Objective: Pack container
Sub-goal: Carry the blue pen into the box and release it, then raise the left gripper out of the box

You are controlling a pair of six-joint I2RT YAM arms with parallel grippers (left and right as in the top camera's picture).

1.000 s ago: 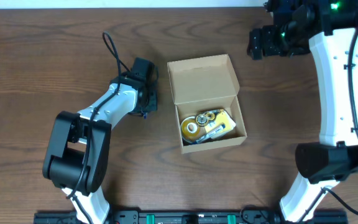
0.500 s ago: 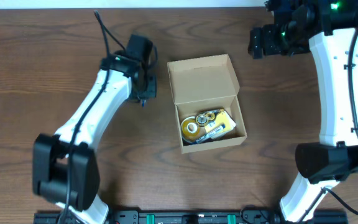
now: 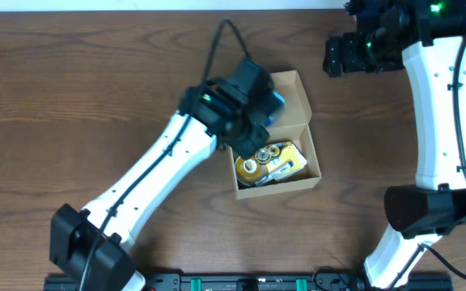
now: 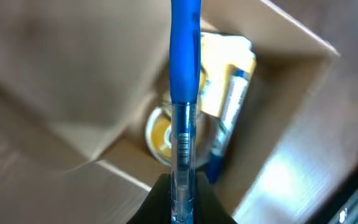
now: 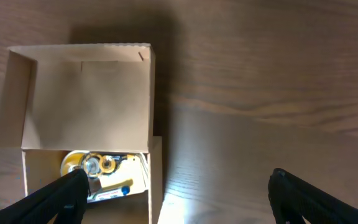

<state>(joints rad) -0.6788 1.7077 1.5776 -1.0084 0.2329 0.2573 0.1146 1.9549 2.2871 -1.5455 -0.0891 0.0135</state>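
L gripper (image 4: 180,202) clamps blue pen (image 4: 183,93) over box (image 3: 285,184); R gripper (image 5: 179,194) gapes, empty. Risk: pen prob too long, wedges slantwise, blocks lid (image 3: 290,87).

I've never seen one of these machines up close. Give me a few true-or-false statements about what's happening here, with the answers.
1. The left gripper is shut on a blue pen. True.
2. The flap lid of the cardboard box is closed. False: it stands open.
3. The box is empty. False: a yellow tape roll and other small items lie inside.
4. The right gripper is open and holds nothing. True.
5. The pen lies on the table. False: it is held above the open box.
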